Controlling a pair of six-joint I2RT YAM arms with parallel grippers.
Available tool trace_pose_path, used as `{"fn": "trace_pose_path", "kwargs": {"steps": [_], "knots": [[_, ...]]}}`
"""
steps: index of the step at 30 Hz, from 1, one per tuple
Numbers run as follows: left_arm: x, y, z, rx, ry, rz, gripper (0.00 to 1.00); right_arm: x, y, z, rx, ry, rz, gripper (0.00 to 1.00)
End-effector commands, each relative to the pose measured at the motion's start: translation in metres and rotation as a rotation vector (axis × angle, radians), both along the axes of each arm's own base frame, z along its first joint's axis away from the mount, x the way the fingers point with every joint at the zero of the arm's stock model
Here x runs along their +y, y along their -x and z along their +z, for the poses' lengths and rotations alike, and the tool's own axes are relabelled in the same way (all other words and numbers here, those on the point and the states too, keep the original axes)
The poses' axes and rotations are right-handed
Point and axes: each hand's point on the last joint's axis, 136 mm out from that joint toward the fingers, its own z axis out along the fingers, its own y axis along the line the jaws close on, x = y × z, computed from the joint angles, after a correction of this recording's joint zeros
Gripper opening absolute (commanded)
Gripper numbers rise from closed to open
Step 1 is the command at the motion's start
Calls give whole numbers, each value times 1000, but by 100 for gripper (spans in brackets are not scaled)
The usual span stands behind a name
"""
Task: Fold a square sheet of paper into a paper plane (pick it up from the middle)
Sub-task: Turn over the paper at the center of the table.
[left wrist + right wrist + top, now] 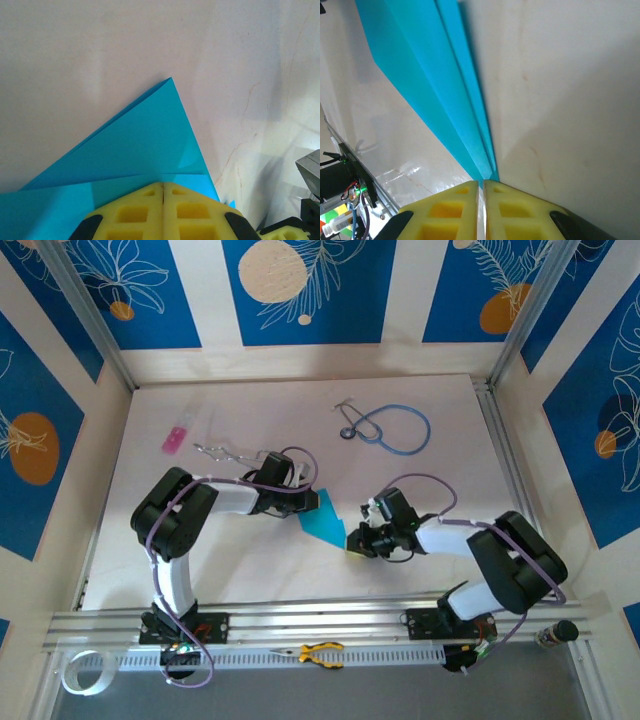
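Observation:
The cyan-blue sheet of paper (322,520) lies folded into a pointed paper plane shape on the table between my two arms. My left gripper (305,502) is at its wide upper-left end. In the left wrist view the yellow jaws (163,186) are shut tight on top of the creased paper (140,140), whose corner points away from them. My right gripper (355,540) is at the narrow lower-right tip. In the right wrist view the layered paper (430,85) tapers into the jaws (481,184), which are slightly open at its tip with a narrow gap between them.
A blue-tubed stethoscope (390,427) lies at the back right. A small pink rectangle (174,438) and a metal clip (222,451) lie at the back left. Yellow-handled pliers (320,652) rest on the front rail, with a tape roll (80,670) at the front left.

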Motion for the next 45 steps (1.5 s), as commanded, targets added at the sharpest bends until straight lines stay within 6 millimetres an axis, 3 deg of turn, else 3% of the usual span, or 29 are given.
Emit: {"fn": "trace_pose_path", "kwargs": {"steps": [1,5,7,13,25,45], "knots": [[32,5,-37,90,-135,75,5,-14,15,0,69,43,-29,14],[33,4,-39,112,-132,96,5,-13,4,17,54,10,-112,21],[33,5,-40,121,-125,101,5,-17,1,19,97,9,-180,32],[32,7,-41,141,-111,110,5,-7,-3,26,137,-67,-187,35],[32,8,-42,156,-101,118,5,1,-7,11,194,-64,-170,33],[29,5,-37,149,-82,120,6,12,-27,18,77,-92,-193,30]]}}
